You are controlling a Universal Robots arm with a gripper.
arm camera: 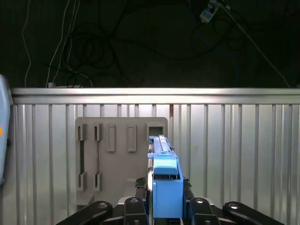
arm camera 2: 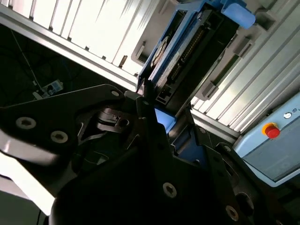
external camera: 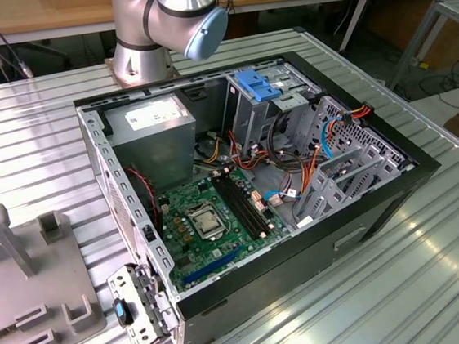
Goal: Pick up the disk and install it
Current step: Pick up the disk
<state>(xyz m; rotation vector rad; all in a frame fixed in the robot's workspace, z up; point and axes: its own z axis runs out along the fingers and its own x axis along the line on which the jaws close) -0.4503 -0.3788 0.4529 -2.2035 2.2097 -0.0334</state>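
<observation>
The disk [arm camera: 165, 180], a dark drive in a bright blue carrier, stands edge-on between my gripper's [arm camera: 166, 201] black fingers [arm camera: 140, 206]. In the second wrist view the disk [arm camera 2: 187, 61] juts out past the gripper [arm camera 2: 164, 122], its connector edge and a blue end tab showing. The gripper is shut on the disk. It hangs over the grey fixture plate [arm camera: 122, 154] on the ribbed metal table [arm camera: 243, 154]. In the exterior view the plate [external camera: 27, 275] lies at the left and the open computer case [external camera: 366, 219] sits mid-table.
The arm's base [external camera: 139, 50] stands behind the case. Inside the case are a green motherboard [external camera: 210, 223], a grey power supply [external camera: 155, 130], coloured cables and a drive cage with a paler blue bracket [external camera: 257, 87]. A box with a red button [arm camera 2: 272, 130] lies beside the table.
</observation>
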